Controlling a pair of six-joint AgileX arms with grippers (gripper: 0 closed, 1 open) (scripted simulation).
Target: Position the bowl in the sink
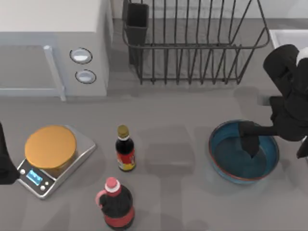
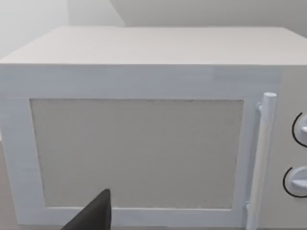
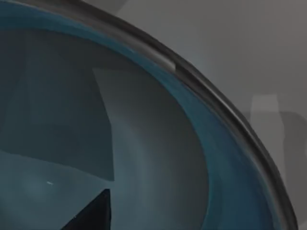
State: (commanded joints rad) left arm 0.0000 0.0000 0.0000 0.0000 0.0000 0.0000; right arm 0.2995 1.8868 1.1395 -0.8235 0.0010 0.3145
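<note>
The left arm [image 1: 4,159] sat parked at the left edge of the frame beside the kitchen scale [image 1: 53,161], and I could not tell how its fingers stood. At lower right the bowl [image 1: 226,166] rested upright on the table [image 1: 168,115], mouth up, round with no long axis. The right gripper [image 1: 250,143] reached down inside it, its fingers too dark to tell whether apart or together, while the sink [image 1: 288,36] was cut off at the upper-right corner.
</note>
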